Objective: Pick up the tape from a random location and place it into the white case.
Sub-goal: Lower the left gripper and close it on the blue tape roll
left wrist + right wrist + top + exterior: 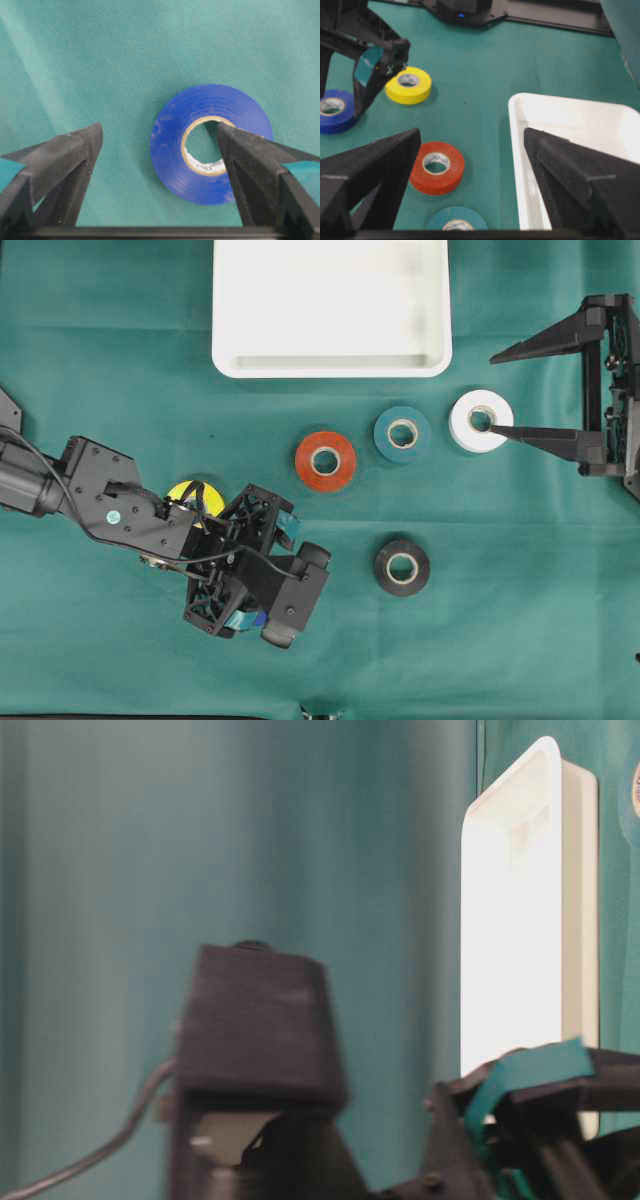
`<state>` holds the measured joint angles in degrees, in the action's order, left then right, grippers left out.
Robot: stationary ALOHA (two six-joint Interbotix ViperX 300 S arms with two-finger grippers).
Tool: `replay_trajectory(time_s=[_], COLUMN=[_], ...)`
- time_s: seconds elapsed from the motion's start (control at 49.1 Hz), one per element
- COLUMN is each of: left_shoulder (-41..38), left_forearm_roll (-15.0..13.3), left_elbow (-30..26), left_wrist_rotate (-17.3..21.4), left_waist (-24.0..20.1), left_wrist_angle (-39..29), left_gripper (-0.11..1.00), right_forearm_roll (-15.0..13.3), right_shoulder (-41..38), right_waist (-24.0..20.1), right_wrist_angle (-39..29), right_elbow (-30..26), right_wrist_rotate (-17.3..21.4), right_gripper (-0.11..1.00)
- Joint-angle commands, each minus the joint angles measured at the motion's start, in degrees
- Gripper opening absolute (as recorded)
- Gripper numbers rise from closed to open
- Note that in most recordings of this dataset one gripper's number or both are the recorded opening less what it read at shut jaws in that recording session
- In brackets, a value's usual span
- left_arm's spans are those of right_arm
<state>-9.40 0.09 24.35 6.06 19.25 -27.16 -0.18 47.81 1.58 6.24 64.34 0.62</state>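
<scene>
tape rolls lie flat on the green cloth overhead: red tape, teal tape, white tape, black tape, yellow tape half under the left arm; white case at 12 o'clock, long axis 9-to-3. left wrist: left gripper wide open, empty, one finger over the blue tape hole. right wrist: right gripper wide open, empty.
</scene>
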Motion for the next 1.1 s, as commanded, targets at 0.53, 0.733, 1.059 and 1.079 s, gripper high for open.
replay_trajectory(time_s=[0.53, 0.733, 1.059, 1.079], left_shoulder=[-3.96, -3.96, -1.76, -1.58], left_forearm_roll=[0.09, 0.09, 0.00, 0.00], left_elbow=[1.49, 1.49, 2.11, 2.11], left_wrist_rotate=[-0.09, -0.09, 0.00, 0.00], left_waist=[0.09, 0.09, -0.44, -0.53], left_wrist_angle=[3.25, 3.16, 2.90, 2.81], left_gripper=[0.99, 0.98, 0.47, 0.41], right_forearm_roll=[0.09, 0.00, 0.09, 0.09], right_shoulder=[-1.93, -1.93, -1.93, -1.93], right_waist=[0.09, 0.09, 0.09, 0.09], right_wrist_angle=[0.53, 0.53, 0.35, 0.35], right_elbow=[-1.05, -1.05, -1.05, -1.05], right_wrist_rotate=[0.09, 0.09, 0.09, 0.09], right_gripper=[0.92, 0.92, 0.92, 0.92])
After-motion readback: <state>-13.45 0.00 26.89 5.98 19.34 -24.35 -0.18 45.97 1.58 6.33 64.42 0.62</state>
